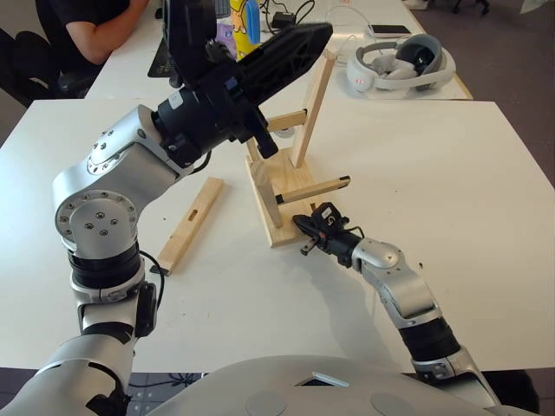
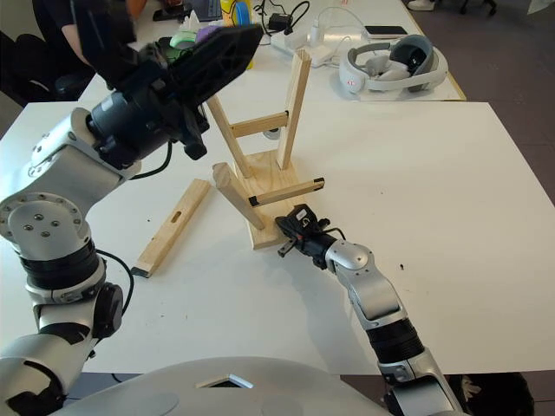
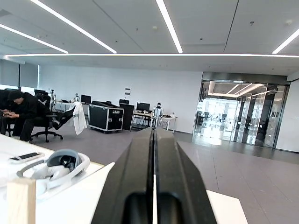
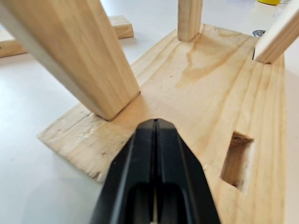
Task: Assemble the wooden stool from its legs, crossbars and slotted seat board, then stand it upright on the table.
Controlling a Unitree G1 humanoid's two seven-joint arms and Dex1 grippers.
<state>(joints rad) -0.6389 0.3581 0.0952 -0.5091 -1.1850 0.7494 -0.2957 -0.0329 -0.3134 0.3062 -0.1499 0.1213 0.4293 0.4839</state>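
On white office table (image 1: 486, 191), seat board (image 4: 210, 79), left gripper (image 1: 323, 33) and right gripper (image 4: 155, 124) closed, empty.

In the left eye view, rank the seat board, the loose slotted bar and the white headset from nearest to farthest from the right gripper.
1. Seat board: right at the right gripper tip.
2. Loose slotted bar: flat on the table, toward the robot's left.
3. White headset: far back, past the table's far edge.

The left gripper (image 1: 319, 35) is held high on a bent arm, fingers pressed together. The right gripper (image 4: 155, 125) is held low, arm outstretched, fingers closed.
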